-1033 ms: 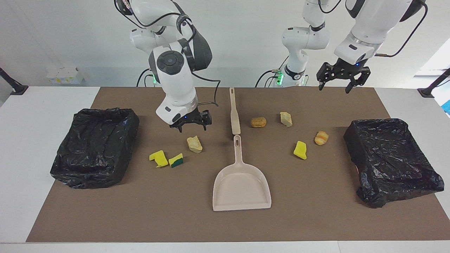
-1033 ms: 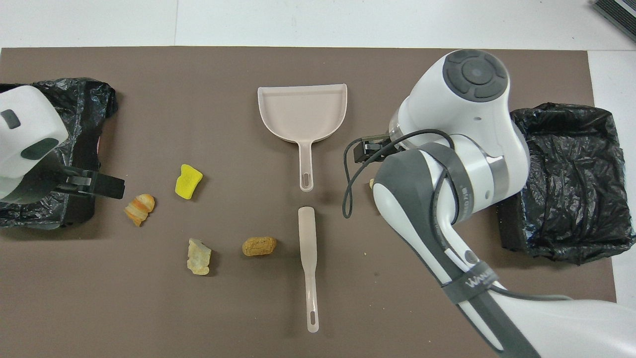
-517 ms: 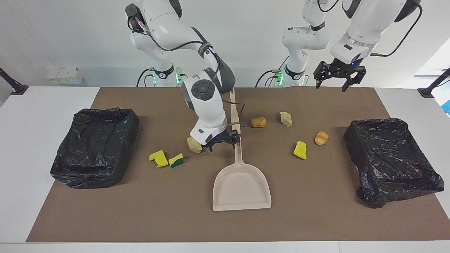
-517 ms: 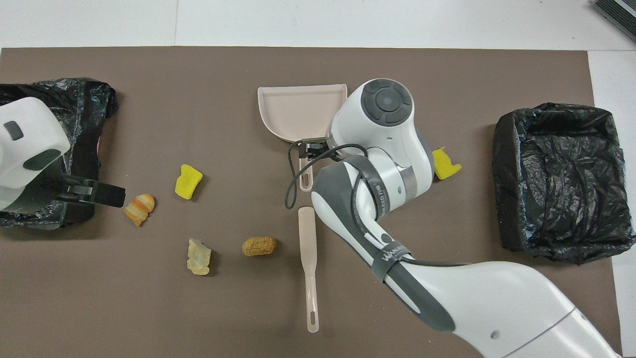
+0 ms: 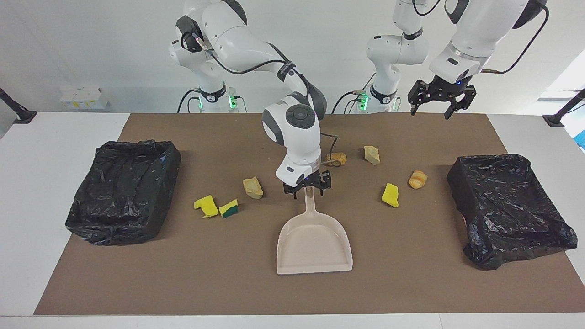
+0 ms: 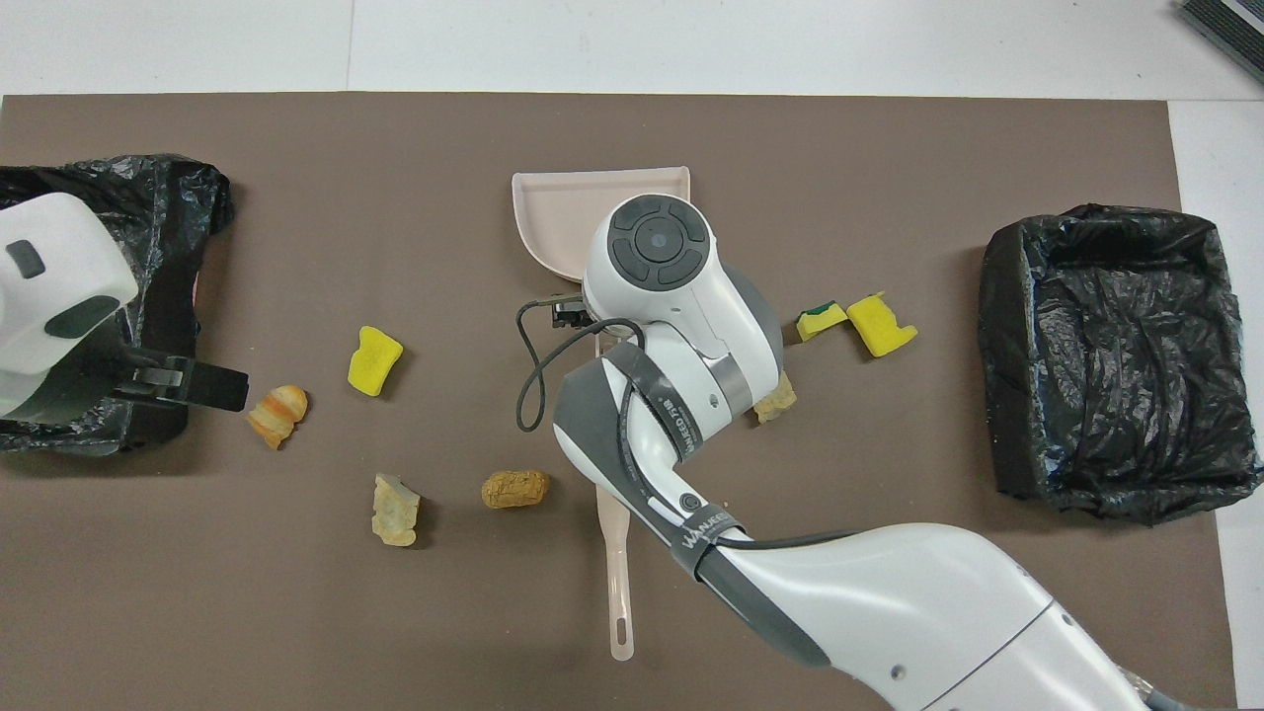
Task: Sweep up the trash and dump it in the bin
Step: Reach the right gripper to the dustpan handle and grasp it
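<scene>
Jaws on the right gripper [image 5: 306,191] straddle the top of the dustpan's [image 5: 314,240] handle, fingers apart on either side and not visibly clamped; whether they touch it I cannot tell. The left gripper [image 5: 439,102] hangs open high above the left arm's side of the mat, waiting. Within the last second the right arm has swung from over the tan chunk [image 5: 252,187] across to the handle and dropped low, so the grasp on the dustpan looks imminent and sweeping has not begun. The hand brush [image 6: 616,573] lies untouched, nearer the robots. All 7 scraps of trash [image 5: 390,195] sit scattered on the mat, none in either black-lined bin [image 5: 123,189].
</scene>
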You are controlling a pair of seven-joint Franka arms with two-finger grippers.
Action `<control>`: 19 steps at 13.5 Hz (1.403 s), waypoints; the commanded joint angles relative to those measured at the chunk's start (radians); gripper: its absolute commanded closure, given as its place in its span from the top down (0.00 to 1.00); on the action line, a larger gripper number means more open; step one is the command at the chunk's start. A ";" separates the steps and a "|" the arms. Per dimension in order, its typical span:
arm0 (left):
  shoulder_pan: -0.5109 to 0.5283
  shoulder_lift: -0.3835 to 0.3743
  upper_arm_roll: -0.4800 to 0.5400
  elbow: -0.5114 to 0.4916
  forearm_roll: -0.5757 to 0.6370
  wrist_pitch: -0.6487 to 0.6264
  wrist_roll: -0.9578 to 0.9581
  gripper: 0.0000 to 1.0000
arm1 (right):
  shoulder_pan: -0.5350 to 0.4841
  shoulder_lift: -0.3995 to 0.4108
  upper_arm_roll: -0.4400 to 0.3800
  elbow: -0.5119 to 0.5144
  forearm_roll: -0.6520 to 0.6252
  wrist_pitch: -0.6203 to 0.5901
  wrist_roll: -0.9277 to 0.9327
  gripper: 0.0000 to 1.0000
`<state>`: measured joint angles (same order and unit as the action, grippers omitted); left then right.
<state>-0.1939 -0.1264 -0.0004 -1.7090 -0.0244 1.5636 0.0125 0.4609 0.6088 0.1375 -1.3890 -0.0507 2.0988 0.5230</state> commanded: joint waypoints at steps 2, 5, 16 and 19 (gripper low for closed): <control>-0.016 -0.030 0.011 -0.044 -0.003 0.027 -0.008 1.00 | 0.016 0.012 0.005 -0.021 -0.044 0.047 0.031 0.78; -0.016 -0.030 0.011 -0.044 -0.003 0.027 -0.008 1.00 | 0.019 0.009 0.005 -0.022 -0.057 0.037 0.028 0.40; -0.064 -0.030 0.011 -0.055 -0.006 0.035 -0.022 1.00 | -0.065 -0.081 0.019 -0.042 -0.023 -0.014 -0.114 0.00; -0.159 -0.032 0.011 -0.102 -0.008 0.116 -0.164 1.00 | -0.122 -0.155 0.019 -0.109 0.020 -0.037 -0.361 0.00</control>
<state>-0.2867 -0.1278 -0.0037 -1.7451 -0.0299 1.6143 -0.0704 0.3852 0.5280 0.1387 -1.4135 -0.0622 2.0709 0.2915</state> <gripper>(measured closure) 0.000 0.678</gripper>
